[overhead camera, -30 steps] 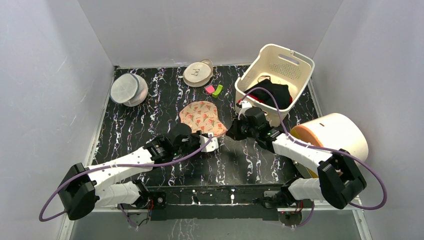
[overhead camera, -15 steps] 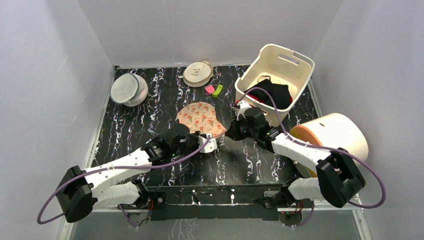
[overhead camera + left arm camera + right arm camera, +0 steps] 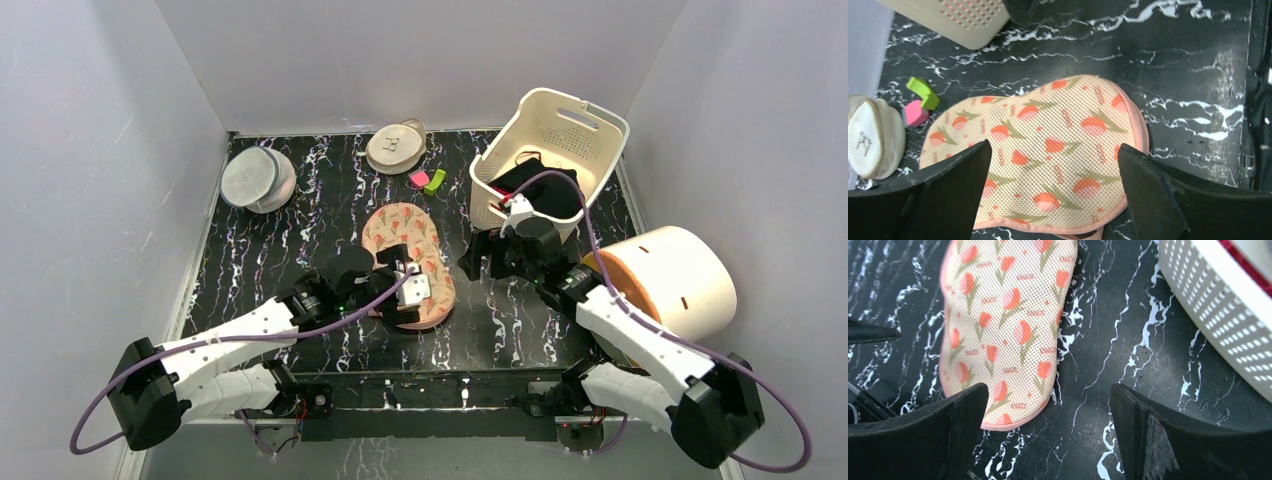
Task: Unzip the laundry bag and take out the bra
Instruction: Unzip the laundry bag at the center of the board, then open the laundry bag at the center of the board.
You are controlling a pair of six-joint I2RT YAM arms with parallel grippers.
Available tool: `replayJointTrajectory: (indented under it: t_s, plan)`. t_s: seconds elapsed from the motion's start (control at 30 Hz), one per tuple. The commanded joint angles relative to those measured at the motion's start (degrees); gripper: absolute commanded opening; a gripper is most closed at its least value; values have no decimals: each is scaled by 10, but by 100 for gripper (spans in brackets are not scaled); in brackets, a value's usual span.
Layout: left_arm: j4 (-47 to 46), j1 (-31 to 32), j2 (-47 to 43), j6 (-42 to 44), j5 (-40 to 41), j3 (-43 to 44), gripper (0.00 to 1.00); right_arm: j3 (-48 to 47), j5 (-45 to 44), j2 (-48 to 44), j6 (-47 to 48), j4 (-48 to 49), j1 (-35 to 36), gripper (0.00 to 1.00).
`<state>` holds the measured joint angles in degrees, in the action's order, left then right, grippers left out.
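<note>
Laundry bag (image 3: 405,250) flat on table (image 3: 520,320), 2 grippers empty.
Left gripper (image 3: 1053,150) over it, right gripper (image 3: 1048,390) beside, jaws wide apart. Light floppy mesh, likely slides: pin 1 lobe, pinch pink trim (image 3: 1144,142). Zip pull unseen.

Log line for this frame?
left gripper: open, empty, over laundry bag | right gripper: open, empty, beside bag | bag: lying flat, zipper state unclear | bra: not visible

Left arm (image 3: 235,328), right arm (image 3: 640,335): white link shells, black joint housings. Purple cable (image 3: 78,430) looped along each (one per arm). Fingers (image 3: 923,200): matte black, broad, wedge-shaped, plain faces.
</note>
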<state>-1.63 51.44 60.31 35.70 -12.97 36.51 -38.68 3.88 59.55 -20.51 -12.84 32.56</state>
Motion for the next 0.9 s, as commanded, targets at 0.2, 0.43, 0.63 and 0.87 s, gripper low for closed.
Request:
replayJointTrajectory:
  t_s: [0.2, 0.43, 0.63, 0.87]
  plan:
    - [-162, -47, -60, -209, 225, 4, 98, -32, -62, 2, -21, -21, 78, 97]
    - [-128, -150, -48, -311, 520, 52, 98, -117, -241, 152, -56, -40, 264, 98]
    - [-180, -229, -133, -317, 583, 6, 98, -235, -360, 297, -120, -64, 336, 98]
    - [-206, -231, -163, -289, 583, -18, 98, -295, -328, 390, -165, -34, 286, 98]
